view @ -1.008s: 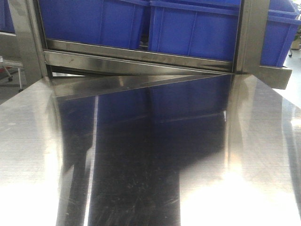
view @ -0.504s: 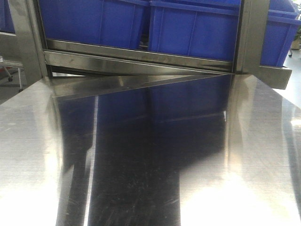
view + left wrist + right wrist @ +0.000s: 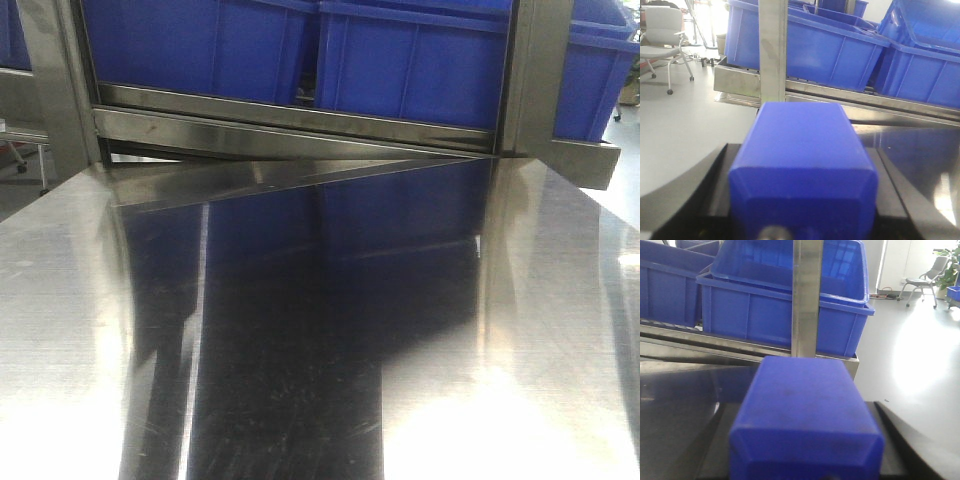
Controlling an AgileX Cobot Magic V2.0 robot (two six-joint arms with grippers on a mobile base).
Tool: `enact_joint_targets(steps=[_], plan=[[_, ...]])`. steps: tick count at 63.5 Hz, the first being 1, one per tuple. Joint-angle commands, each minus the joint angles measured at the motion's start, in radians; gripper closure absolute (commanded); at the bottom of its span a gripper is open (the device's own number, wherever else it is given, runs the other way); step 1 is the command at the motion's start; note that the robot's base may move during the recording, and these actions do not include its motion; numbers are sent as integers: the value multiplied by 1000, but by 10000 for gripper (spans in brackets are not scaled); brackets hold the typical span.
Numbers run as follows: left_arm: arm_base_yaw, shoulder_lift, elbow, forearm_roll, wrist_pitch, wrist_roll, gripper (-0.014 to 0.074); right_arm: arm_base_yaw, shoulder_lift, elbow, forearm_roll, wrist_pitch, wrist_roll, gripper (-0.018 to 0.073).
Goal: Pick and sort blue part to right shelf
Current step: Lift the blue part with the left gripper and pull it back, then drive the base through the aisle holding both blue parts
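Front view: the steel surface (image 3: 560,330) runs up to the right shelf (image 3: 300,130), blue bins (image 3: 410,70) lined up behind its flat rail, and no arm in shot. Over to the left wrist view, where the gripper's own blue block (image 3: 802,190) fills the foreground between the dark sides of the left gripper (image 3: 802,147). The tips are hidden, so I cannot tell how wide the jaws stand. Right wrist view, same story: the blue block is the right gripper's own, jaw width unreadable. This looks like the wait before a pick, close to the rack. The next move calls for finding a blue part and picking it up
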Motion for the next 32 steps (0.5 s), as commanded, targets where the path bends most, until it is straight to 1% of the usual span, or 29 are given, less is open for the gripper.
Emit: enact_joint_targets(steps=[1, 32], plan=[[1, 10, -27, 3, -88, -10, 244, -7, 9, -28, -14, -90, -5, 148], [1, 10, -27, 3, -88, -10, 244, -7, 9, -28, -14, -90, -5, 148]])
